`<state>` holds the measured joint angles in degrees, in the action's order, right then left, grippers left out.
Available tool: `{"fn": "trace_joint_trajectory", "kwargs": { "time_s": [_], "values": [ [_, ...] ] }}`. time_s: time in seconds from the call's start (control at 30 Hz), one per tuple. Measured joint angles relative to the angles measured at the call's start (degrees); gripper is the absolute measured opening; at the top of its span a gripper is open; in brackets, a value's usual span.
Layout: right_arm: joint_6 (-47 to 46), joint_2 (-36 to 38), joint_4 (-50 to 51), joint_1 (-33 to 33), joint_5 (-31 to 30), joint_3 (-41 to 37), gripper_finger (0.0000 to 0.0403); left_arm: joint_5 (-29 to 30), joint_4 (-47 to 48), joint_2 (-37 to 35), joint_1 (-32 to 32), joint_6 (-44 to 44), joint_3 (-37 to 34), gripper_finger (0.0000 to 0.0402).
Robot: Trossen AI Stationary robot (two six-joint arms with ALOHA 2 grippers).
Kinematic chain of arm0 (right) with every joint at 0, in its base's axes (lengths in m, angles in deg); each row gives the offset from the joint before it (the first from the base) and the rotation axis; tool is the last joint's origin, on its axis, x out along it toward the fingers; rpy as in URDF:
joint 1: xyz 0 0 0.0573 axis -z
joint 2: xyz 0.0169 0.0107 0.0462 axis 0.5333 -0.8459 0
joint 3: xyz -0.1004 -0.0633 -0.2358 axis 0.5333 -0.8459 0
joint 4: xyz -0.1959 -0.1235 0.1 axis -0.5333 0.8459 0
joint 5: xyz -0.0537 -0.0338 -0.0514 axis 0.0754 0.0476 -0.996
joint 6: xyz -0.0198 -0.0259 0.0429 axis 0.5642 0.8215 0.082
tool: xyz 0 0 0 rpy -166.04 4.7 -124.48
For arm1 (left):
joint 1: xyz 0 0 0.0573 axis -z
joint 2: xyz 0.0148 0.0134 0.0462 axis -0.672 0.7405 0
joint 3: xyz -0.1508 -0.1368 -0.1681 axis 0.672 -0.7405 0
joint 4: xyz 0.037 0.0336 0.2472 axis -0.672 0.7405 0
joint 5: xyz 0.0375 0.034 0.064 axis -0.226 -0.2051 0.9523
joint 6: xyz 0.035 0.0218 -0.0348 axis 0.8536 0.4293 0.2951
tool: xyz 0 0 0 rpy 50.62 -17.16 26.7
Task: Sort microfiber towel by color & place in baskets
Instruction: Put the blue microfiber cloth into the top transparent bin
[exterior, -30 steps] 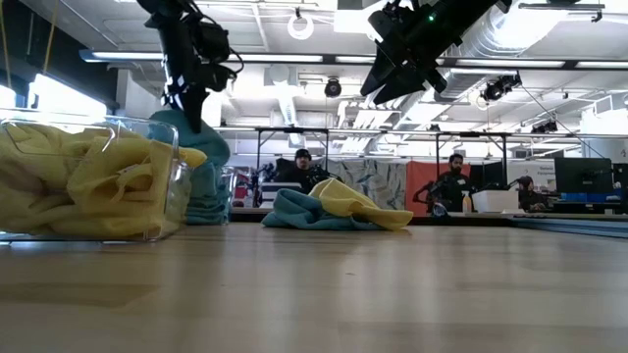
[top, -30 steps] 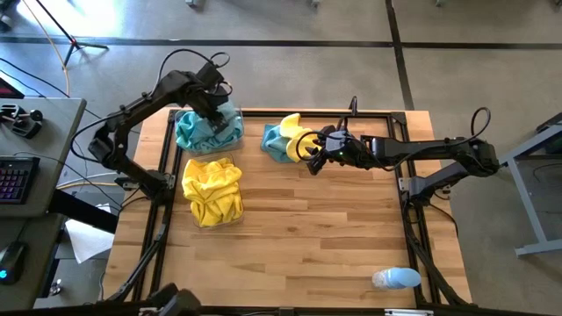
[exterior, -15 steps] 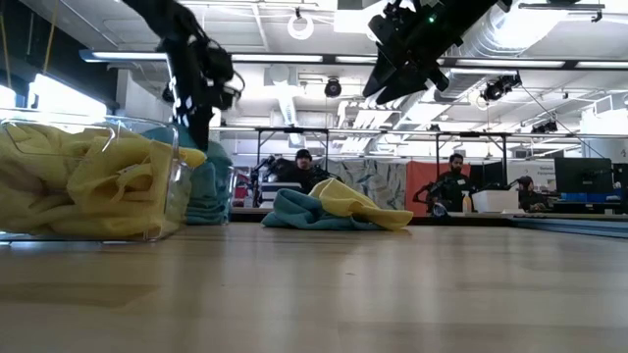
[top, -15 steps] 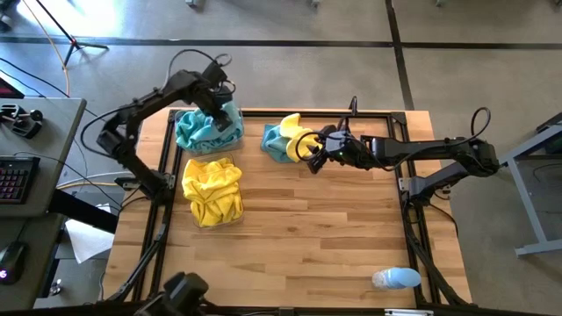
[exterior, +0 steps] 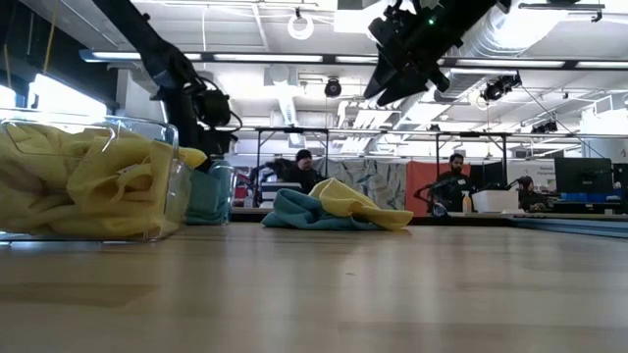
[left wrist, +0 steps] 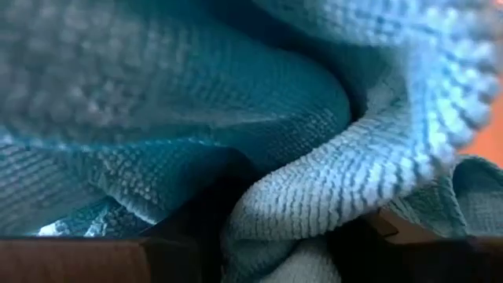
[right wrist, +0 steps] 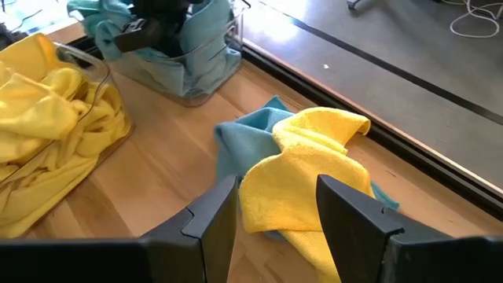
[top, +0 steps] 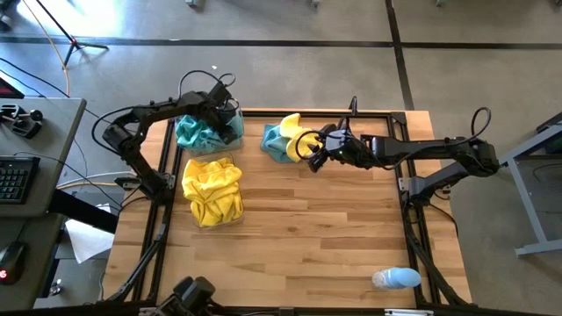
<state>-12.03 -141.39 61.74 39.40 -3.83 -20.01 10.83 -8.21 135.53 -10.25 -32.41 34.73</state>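
Two clear baskets stand at the table's left. The far basket point(top: 208, 130) holds teal towels; the near one point(top: 211, 189) point(exterior: 88, 181) holds yellow towels. My left gripper point(top: 219, 117) point(exterior: 201, 113) is low in the far basket, open, its fingers among the teal towels point(left wrist: 236, 118). A loose yellow towel point(top: 291, 130) point(right wrist: 306, 169) lies on a teal towel point(top: 277, 145) point(right wrist: 244, 137) on the table's far middle. My right gripper point(top: 309, 147) point(right wrist: 275, 196) hangs open in the air just right of that pile, high above the table point(exterior: 392, 83). My left gripper comes from above into the heap of teal towels in the far basket. A thick fold of teal cloth point(left wrist: 314, 212) lies between its open fingers point(left wrist: 189, 244). The cloth rests on the heap, slack.
A small pale-blue-and-white rounded object point(top: 395, 279) lies near the table's near right corner. Black frame rails point(top: 413, 211) run along the table's edges. Bare wood spreads across the middle and near side. People sit in the room beyond point(exterior: 302, 167).
My left gripper has gone down into the far basket. The teal towel that hung below it a second ago now lies on the heap inside the basket.
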Motion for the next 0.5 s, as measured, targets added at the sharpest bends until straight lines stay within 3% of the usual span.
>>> {"fn": "trace_joint_trajectory", "kwargs": {
  "time_s": [0.2, 0.5],
  "values": [
    [0.0, 0.0, 0.0, 1.5, 0.3, 0.0, 0.0170, 0.0, 1.5, -3.7, 0.0, -2.5, -0.2, 0.0161],
    [1.0, 0.0, 0.0, 1.7, 0.6, 0.0, 0.0170, 0.0, 4.5, -16.1, 0.0, -3.3, -0.2, 0.0161]
  ]
}}
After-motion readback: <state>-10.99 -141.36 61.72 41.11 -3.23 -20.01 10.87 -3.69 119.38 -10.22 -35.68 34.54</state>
